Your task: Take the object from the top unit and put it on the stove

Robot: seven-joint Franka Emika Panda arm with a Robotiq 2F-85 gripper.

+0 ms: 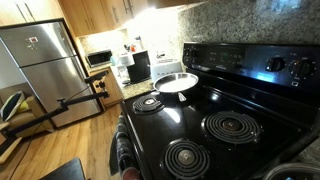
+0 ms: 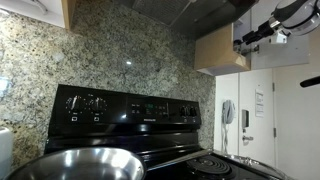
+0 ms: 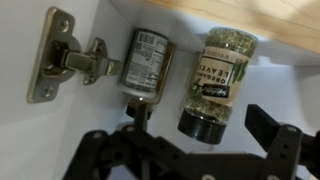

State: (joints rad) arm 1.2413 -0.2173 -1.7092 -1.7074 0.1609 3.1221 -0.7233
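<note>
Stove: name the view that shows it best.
In an exterior view the stove shows from above, cooktop and controls. In an exterior view mostly its back panel shows, behind a pan; the wrist view, none.

pan cut by bottom edge; oregano jar label blurred

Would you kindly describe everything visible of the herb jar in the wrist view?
The herb jar is a clear cylinder packed with green dried leaves, closed by a black cap, with a label whose print seems to read oregano leaves. Its cap points down the picture and its base meets the pale wooden shelf. It stands apart from the white-labelled jar, in line with the open end effector, untouched.
</note>
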